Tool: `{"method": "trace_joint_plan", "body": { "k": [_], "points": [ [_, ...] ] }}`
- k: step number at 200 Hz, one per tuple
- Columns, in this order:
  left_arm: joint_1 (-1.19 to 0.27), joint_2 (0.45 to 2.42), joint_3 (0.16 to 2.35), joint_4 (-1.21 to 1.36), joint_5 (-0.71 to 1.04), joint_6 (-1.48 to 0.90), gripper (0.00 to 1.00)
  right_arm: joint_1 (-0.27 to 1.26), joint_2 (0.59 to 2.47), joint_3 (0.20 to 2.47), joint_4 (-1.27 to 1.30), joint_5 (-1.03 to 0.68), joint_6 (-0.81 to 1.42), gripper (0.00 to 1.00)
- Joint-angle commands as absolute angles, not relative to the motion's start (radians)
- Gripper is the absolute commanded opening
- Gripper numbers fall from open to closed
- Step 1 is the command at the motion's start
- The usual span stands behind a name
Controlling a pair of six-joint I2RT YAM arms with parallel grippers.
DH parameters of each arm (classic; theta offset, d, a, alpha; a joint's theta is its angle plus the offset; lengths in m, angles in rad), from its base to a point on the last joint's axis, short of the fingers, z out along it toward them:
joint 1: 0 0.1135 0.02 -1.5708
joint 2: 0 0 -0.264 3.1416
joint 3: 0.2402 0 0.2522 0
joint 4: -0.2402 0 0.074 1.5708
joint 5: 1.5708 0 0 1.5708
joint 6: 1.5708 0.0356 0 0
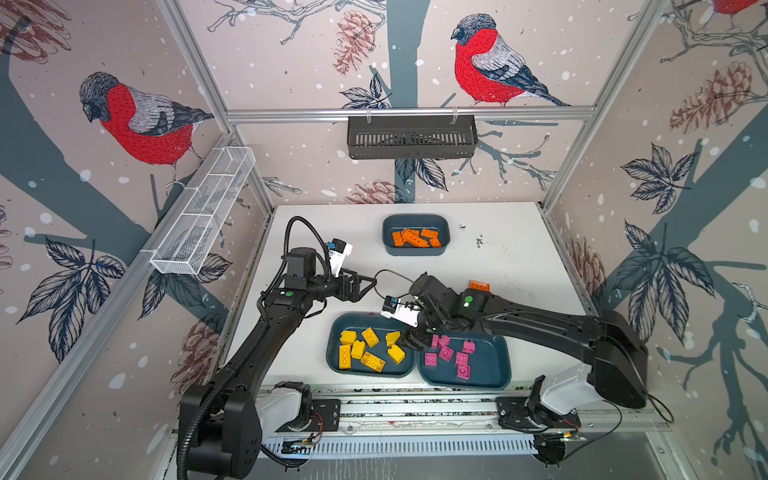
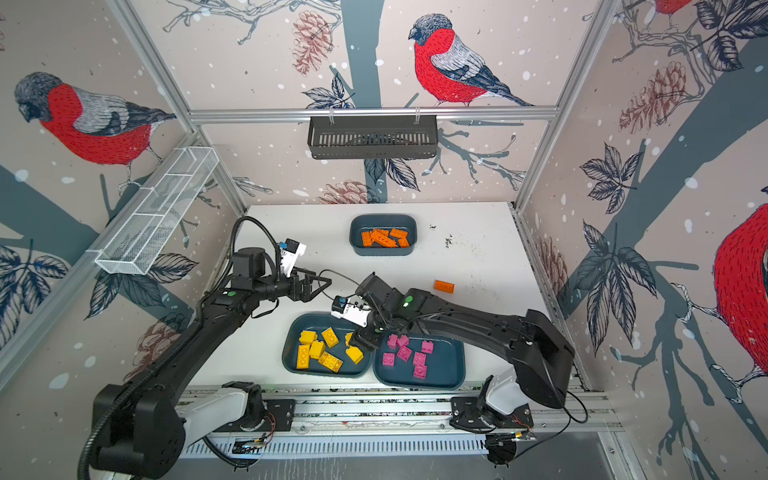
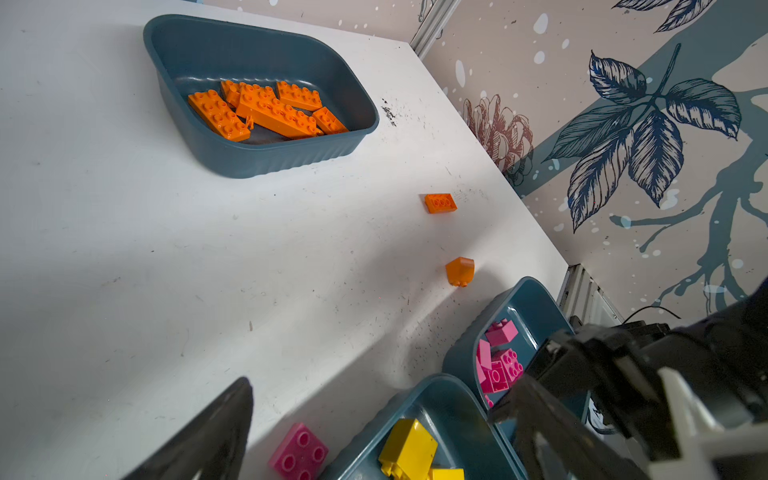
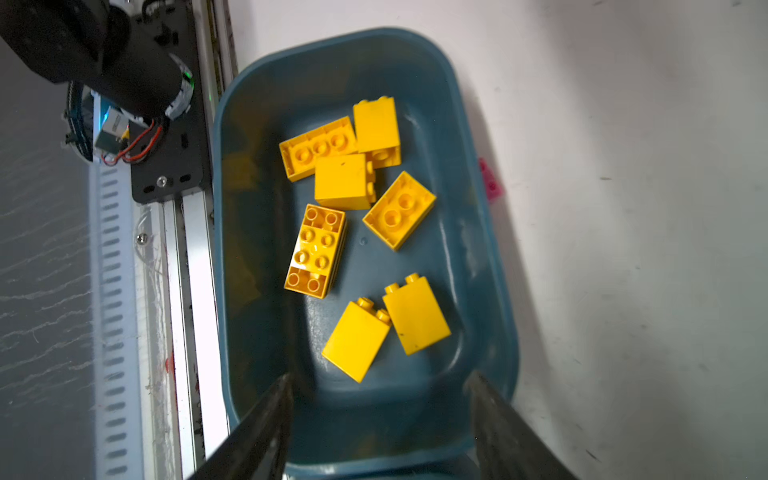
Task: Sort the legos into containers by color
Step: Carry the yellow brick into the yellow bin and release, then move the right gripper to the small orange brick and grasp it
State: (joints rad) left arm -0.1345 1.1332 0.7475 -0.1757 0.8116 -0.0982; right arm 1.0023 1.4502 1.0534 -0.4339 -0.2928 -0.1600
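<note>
Right gripper (image 4: 380, 376) hangs with jaws apart and empty above the tub (image 4: 353, 70) of yellow legos (image 4: 316, 249); left gripper (image 1: 365, 286) stands spread wide over the worktop (image 1: 498, 257).

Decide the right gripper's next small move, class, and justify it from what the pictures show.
Probably raise the right gripper away from the yellow tub. Its jaws stand open with nothing between them, the yellow bricks lie in the tub below, and an orange brick lies loose on the table, not yet sorted.
</note>
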Motion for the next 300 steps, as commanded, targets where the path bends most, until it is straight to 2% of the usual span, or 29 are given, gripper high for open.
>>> {"method": "trace_joint_plan", "body": {
  "k": [1, 24, 57, 88, 125, 183, 235, 265, 300],
  "points": [
    [-0.132, 1.129, 0.741, -0.155, 0.827, -0.088, 0.96, 0.906, 1.366, 1.027, -0.510, -0.293, -0.141, 0.68],
    [-0.132, 1.131, 0.734, -0.156, 0.828, -0.090, 0.97, 0.734, 1.303, 0.996, -0.578, -0.246, -0.101, 0.70],
    [-0.132, 1.126, 0.730, -0.164, 0.824, -0.092, 0.96, 0.540, 1.324, 0.986, -0.655, -0.215, 0.047, 0.71],
    [-0.132, 1.126, 0.725, -0.162, 0.822, -0.091, 0.96, 0.515, 1.364, 0.942, -0.649, -0.096, 0.056, 0.72],
    [-0.132, 1.134, 0.730, -0.164, 0.822, -0.091, 0.96, 0.461, 1.469, 0.949, -0.621, -0.051, 0.101, 0.70],
    [-0.130, 1.139, 0.726, -0.165, 0.819, -0.088, 0.96, 0.458, 1.580, 0.950, -0.605, -0.122, 0.217, 0.68],
    [-0.130, 1.163, 0.738, -0.179, 0.822, -0.083, 0.96, 0.487, 1.636, 0.943, -0.602, -0.183, 0.241, 0.64],
    [-0.130, 1.173, 0.740, -0.175, 0.825, -0.083, 0.96, 0.509, 1.661, 0.965, -0.589, -0.201, 0.248, 0.58],
    [-0.130, 1.178, 0.741, -0.175, 0.827, -0.083, 0.96, 0.540, 1.699, 1.016, -0.554, -0.210, 0.262, 0.57]
  ]
}}
